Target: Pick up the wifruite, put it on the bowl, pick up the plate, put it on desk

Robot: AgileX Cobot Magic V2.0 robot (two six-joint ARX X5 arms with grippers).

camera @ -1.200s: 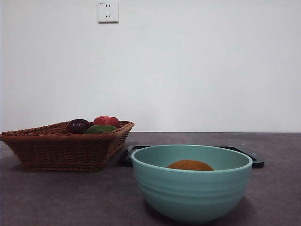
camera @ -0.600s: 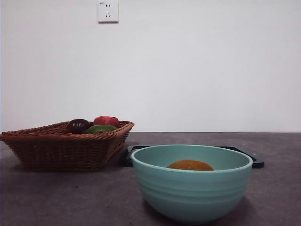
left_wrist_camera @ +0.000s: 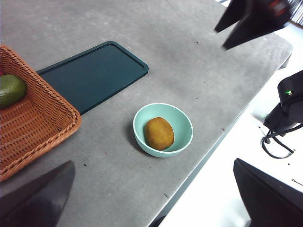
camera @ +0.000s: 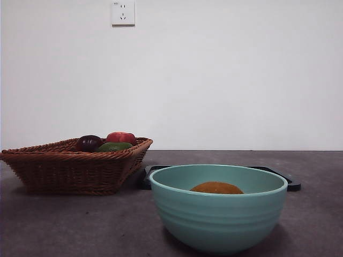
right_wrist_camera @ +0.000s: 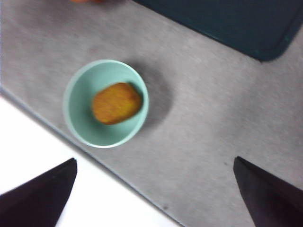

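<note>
Mint-green, the bowl [camera: 218, 206] is my landmark: the wifruite [left_wrist_camera: 159, 133] lies inside it, on the bottom, so that part looks done. Behind the bowl a dark tray [left_wrist_camera: 92, 74] lies flat on the desk [camera: 64, 225]; I take it for the plate, and it is untouched. A wicker basket [camera: 75, 168] stands beside the tray, off to the bowl's side, holding a red fruit [camera: 121, 137], a purple one [camera: 89, 143] and a green one [left_wrist_camera: 10, 90].

My left gripper [left_wrist_camera: 151, 198] hangs high above the bowl, jaws spread wide, holding nothing. My right gripper [right_wrist_camera: 156, 194] is off to the right of the bowl, jaws apart and empty.

Risks, as I judge them: the tray is thin and sits flush, so my jaws could skid off its rim. It lies close behind the bowl and against the basket, so a careless descent could knock the bowl toward the near desk edge or snag the wicker.
</note>
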